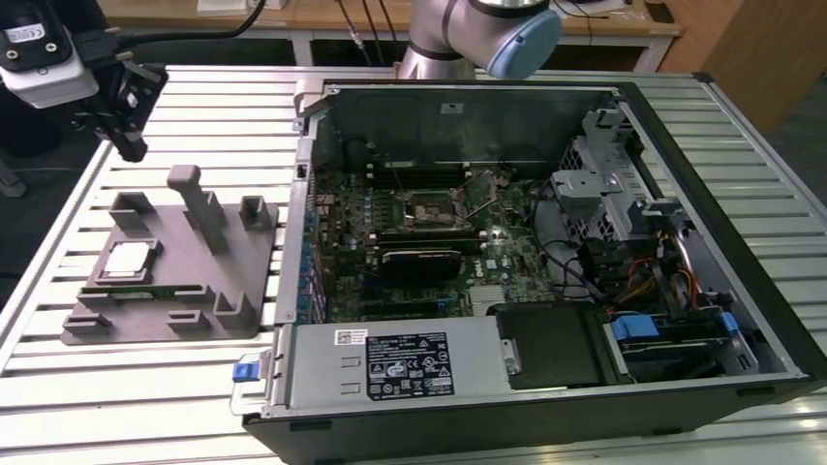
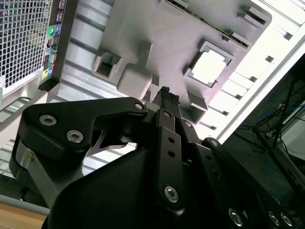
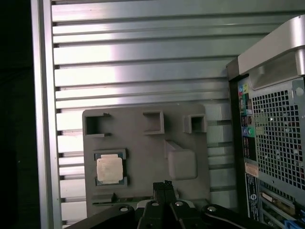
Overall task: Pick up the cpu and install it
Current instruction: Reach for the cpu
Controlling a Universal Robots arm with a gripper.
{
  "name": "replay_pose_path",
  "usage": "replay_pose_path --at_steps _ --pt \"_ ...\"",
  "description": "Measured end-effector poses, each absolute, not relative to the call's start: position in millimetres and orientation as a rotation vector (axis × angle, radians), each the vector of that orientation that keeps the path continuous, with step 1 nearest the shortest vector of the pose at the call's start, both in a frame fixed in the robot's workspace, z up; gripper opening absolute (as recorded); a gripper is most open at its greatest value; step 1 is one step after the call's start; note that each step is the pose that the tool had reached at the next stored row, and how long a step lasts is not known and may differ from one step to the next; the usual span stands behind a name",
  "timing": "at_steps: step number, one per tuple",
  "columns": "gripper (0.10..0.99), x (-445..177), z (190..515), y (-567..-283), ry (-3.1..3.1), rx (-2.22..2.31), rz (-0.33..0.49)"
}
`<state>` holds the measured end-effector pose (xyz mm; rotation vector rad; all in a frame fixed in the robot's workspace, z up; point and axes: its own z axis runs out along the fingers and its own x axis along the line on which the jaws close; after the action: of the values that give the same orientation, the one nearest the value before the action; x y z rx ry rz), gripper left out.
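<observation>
While the cpu [image 1: 127, 262] lies flat in a shallow square seat of the grey fixture tray [image 1: 166, 325], the gripper [image 1: 134, 147] hangs in the air apart from it, at about twelve o'clock from the chip in the exterior view, over the left side of the slatted metal desk [image 1: 130, 397]. Its jaws are closed, tips pressed together, with nothing between them; in both wrist views the dark tips [image 2: 165, 90] [image 3: 164, 183] meet in a single narrow point above the tray.

In the exterior view, the tray sits on the desk at about nine o'clock from the open computer case [image 1: 723, 194], just beside its side wall. The chip's pale metal top faces up and catches the light in the second wrist view [image 2: 208, 67] and the first wrist view [image 3: 109, 168]. Raised blocks and small square pockets of the tray [image 2: 157, 28] [image 3: 143, 143] stand around it.

Inside the case, the motherboard's black-framed socket [image 1: 427, 207] lies near the board's middle, at about three o'clock from the tray and well apart from the chip.
</observation>
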<state>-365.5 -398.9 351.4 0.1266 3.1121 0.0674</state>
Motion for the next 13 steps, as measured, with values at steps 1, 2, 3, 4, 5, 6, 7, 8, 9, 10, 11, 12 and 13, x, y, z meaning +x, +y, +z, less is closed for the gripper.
replay_pose_path --at_steps 1,2,3,4,5,6,7,8,9,10,11,12,13 --pt "0.106 -366.3 350.5 -398.9 3.112 0.127 0.067" --pt "0.106 -367.2 349.6 -398.9 3.112 0.127 0.067" --pt "0.106 -368.0 348.8 -398.9 3.112 0.127 0.067" --pt "0.106 -368.8 348.1 -398.9 3.112 0.127 0.067" --pt "0.106 -369.6 347.2 -398.9 3.112 0.127 0.067" --pt "0.106 -370.4 346.4 -398.9 3.112 0.127 0.068" --pt "0.106 -371.3 345.6 -398.9 3.112 0.127 0.067" --pt "0.106 -372.1 344.7 -398.9 3.112 0.127 0.067" --pt "0.106 -373.0 343.9 -398.9 3.112 0.127 0.067" --pt "0.106 -373.8 343.0 -398.9 3.112 0.127 0.067" --pt "0.106 -374.8 342.2 -398.9 3.112 0.127 0.067" --pt "0.106 -375.7 341.3 -398.9 3.112 0.127 0.067" --pt "0.106 -376.6 340.4 -398.9 3.112 0.127 0.067"
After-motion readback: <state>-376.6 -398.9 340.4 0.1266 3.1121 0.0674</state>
